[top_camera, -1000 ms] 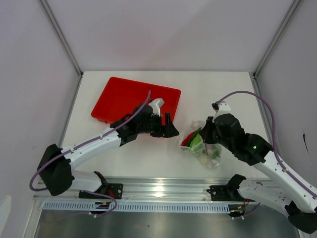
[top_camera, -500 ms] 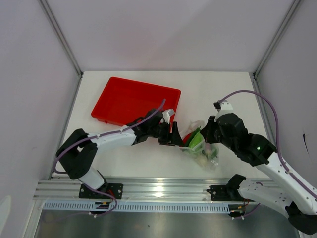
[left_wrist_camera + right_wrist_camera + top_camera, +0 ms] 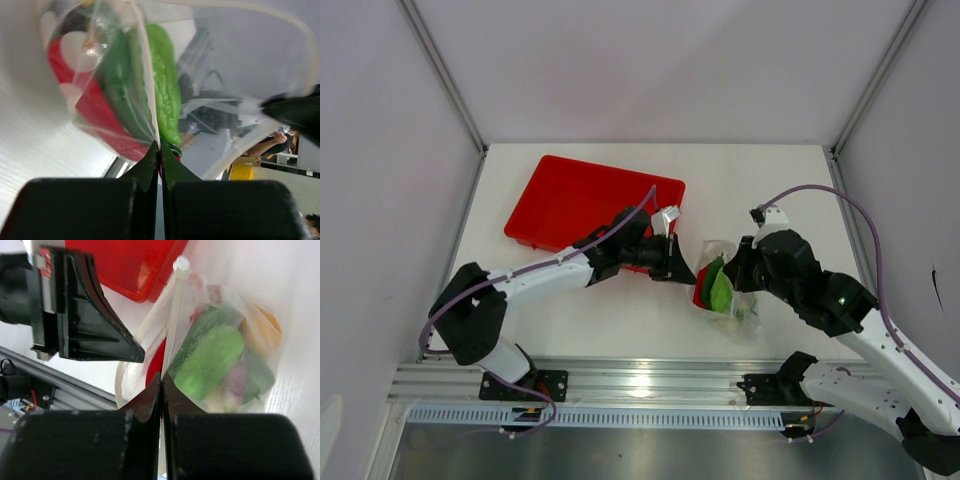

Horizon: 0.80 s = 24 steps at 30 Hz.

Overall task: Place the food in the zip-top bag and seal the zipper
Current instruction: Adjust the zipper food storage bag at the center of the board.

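Bag [image 3: 728, 298] hangs pinched by left gripper [image 3: 160, 150], right gripper [image 3: 161, 382].

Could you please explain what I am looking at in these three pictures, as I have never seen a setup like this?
These are two robot arms bolted at the near edge of a white table. One picture looks down from above; the other two are close-ups from a camera on each wrist. On the table sit a red tray and a clear zip-top bag holding toy food, green and red pieces among it. The left hand and the right hand are both shut, each pinching the bag's thin plastic.
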Each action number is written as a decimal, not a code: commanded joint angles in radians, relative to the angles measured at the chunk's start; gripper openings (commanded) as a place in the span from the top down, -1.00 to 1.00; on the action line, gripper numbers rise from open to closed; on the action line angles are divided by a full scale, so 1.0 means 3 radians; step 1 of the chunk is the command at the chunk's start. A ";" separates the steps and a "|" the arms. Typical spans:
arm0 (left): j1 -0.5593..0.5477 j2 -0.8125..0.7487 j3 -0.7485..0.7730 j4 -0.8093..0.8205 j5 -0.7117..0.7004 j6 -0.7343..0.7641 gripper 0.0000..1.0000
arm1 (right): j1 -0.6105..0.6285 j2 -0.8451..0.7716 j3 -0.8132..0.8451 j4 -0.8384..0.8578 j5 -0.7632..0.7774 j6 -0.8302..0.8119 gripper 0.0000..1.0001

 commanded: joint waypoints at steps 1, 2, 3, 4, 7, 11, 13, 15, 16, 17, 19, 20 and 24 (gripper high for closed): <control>-0.0005 -0.0265 0.0352 -0.0192 0.0052 0.0166 0.99 | -0.0015 0.0001 -0.0002 0.0107 -0.0267 -0.0067 1.00; 0.0000 -0.0270 0.0404 -0.0228 0.0057 0.0207 0.99 | -0.0015 0.0016 -0.0002 0.0112 -0.0324 -0.0077 1.00; 0.0010 -0.0265 0.0439 -0.0264 0.0067 0.0227 0.99 | -0.0015 0.0047 -0.0007 0.0102 -0.0375 -0.0083 1.00; 0.0015 -0.0250 0.0561 -0.0325 0.0072 0.0238 0.99 | -0.0015 0.0057 -0.0012 0.0102 -0.0487 -0.0103 1.00; 0.0010 -0.0132 0.0852 -0.0469 0.0144 0.0314 0.99 | -0.0015 0.0113 -0.0032 0.0147 -0.0763 -0.0139 1.00; 0.0021 0.0032 0.1089 -0.0469 0.0435 0.0376 0.99 | -0.0010 0.0211 -0.0037 0.0178 -0.0948 -0.0124 1.00; 0.0031 0.0083 0.1074 -0.0423 0.0492 0.0340 0.99 | -0.0010 0.0200 -0.0078 0.0214 -0.0943 -0.0098 1.00; 0.0041 0.0103 0.0972 -0.0367 0.0553 0.0304 0.99 | -0.0010 0.0211 -0.0099 0.0204 -0.0902 -0.0078 1.00; 0.0041 0.0108 0.0916 -0.0301 0.0583 0.0238 0.99 | -0.0020 0.0241 -0.0114 0.0179 -0.0902 -0.0072 1.00; 0.0046 0.0109 0.0758 -0.0164 0.0609 0.0197 0.99 | -0.0015 0.0251 -0.0124 0.0183 -0.0912 -0.0062 1.00; 0.0051 0.0139 0.0665 0.0005 0.0742 0.0080 0.99 | -0.0015 0.0257 -0.0135 0.0224 -0.0999 -0.0042 1.00; 0.0051 0.0149 0.0594 0.0173 0.0818 0.0049 0.99 | -0.0015 0.0241 -0.0124 0.0239 -0.1030 -0.0027 1.00; 0.0041 0.0078 0.0435 0.0537 0.1151 -0.0090 0.99 | 0.0067 0.0002 0.0013 0.0402 -0.1142 -0.0026 1.00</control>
